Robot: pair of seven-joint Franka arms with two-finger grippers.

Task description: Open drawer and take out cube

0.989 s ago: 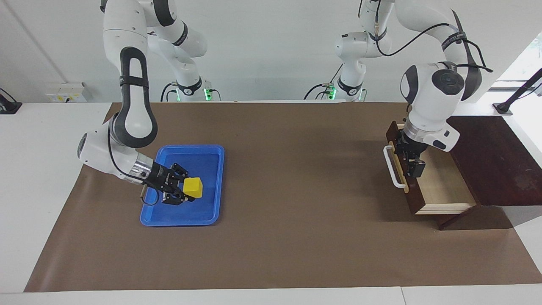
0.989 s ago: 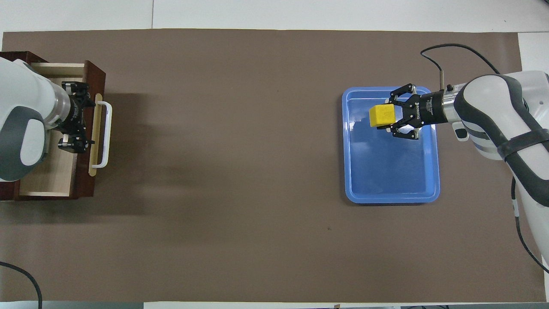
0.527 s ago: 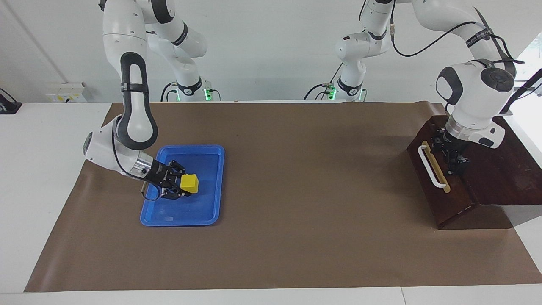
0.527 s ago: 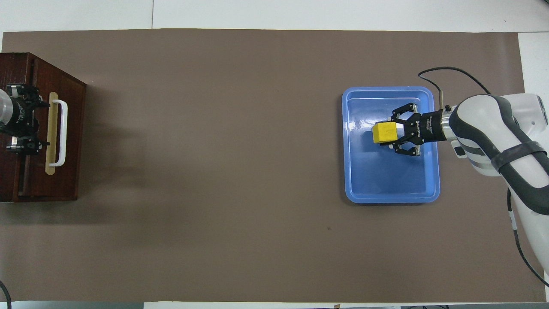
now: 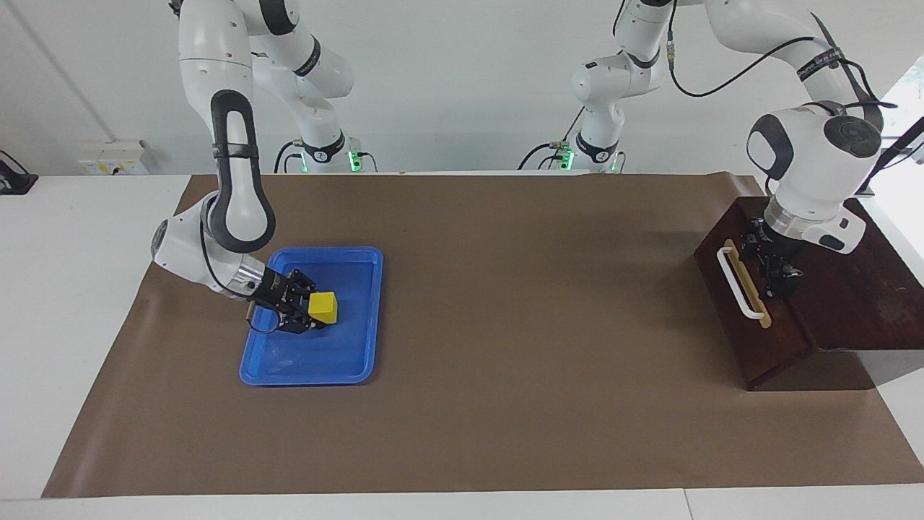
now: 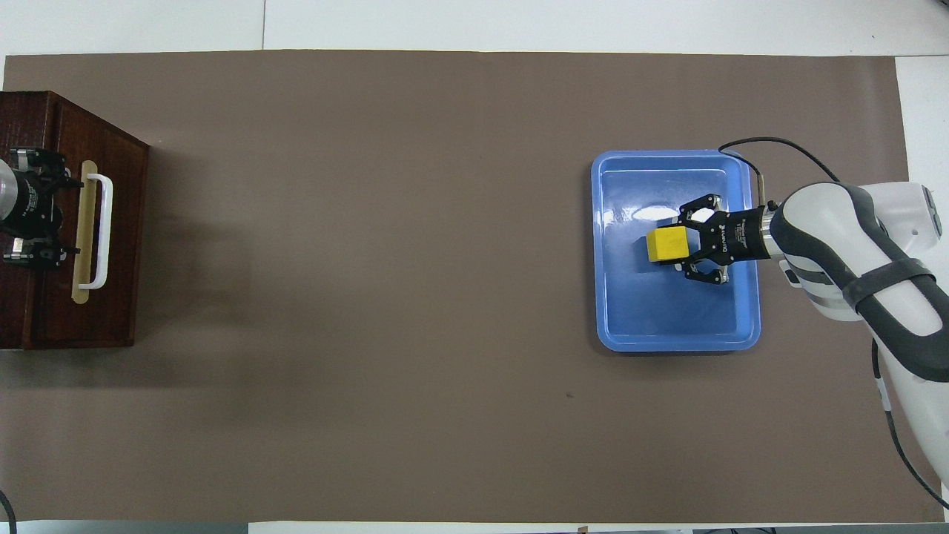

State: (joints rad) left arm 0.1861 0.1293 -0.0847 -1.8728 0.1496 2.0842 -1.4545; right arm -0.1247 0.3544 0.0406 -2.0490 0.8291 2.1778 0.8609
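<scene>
Right tool (image 6: 688, 245) shut on cube (image 6: 666, 244) low over blue tray (image 6: 676, 335), cube at tool's 9 o'clock overhead; left tool (image 5: 776, 267) open over closed drawer (image 5: 751, 328).

White arms, dark joint bands, black cables, black grippers.

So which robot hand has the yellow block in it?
The right tool, over the blue tray, grips the yellow cube. The left tool holds nothing; it sits open over the wooden box by the closed drawer.
</scene>
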